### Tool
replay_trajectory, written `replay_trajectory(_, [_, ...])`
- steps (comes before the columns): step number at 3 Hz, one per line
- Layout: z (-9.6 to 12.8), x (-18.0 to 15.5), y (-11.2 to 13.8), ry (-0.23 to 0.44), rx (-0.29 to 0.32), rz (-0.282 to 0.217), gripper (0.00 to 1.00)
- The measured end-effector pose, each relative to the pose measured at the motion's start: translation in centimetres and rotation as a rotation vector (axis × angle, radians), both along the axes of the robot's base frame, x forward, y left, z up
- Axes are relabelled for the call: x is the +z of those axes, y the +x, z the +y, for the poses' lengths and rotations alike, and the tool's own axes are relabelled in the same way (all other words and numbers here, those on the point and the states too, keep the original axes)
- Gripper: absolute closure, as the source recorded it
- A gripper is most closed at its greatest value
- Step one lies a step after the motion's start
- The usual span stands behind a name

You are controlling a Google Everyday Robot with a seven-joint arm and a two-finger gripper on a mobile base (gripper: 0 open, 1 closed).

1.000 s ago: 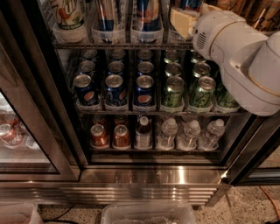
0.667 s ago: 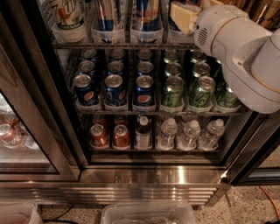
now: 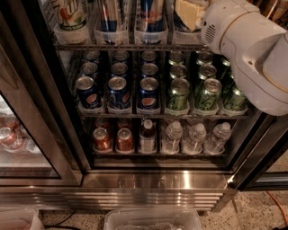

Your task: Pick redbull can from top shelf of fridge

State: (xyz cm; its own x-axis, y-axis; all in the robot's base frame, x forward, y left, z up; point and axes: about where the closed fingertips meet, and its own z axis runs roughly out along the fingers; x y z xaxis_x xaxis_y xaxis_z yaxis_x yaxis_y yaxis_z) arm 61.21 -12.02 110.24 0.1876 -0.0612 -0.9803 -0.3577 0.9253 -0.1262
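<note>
The fridge [image 3: 157, 179] stands open in front of me, with wire racks inside. The top shelf [image 3: 126, 46] carries a row of clear plastic trays. A redbull can [image 3: 151, 13], blue and silver with red lettering, stands in one tray, cut off by the top edge. A second similar can [image 3: 109, 13] stands in the tray to its left. My gripper [image 3: 188, 13], a cream-coloured piece at the end of the white arm [image 3: 252, 49], is at top-shelf height, just right of the redbull can, in the neighbouring tray's space.
The middle rack holds blue Pepsi cans [image 3: 119, 92] and green cans [image 3: 178, 93]. The lower rack holds red cans [image 3: 102, 138] and water bottles [image 3: 194, 137]. A glass door [image 3: 27, 134] is at the left. A clear bin [image 3: 153, 220] sits on the floor.
The arm and gripper have shifted slightly upward at the top shelf. The cans away from my gripper have not moved.
</note>
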Motion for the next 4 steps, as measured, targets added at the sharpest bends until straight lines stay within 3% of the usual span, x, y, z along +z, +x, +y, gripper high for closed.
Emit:
replay_trajectory(2, [0.3, 0.6, -2.1, -0.002, 0.024, -0.008, 1.00])
replay_trajectory(4, [1.7, -0.5, -4.9, -0.028, 0.082, 0.030, 1.00])
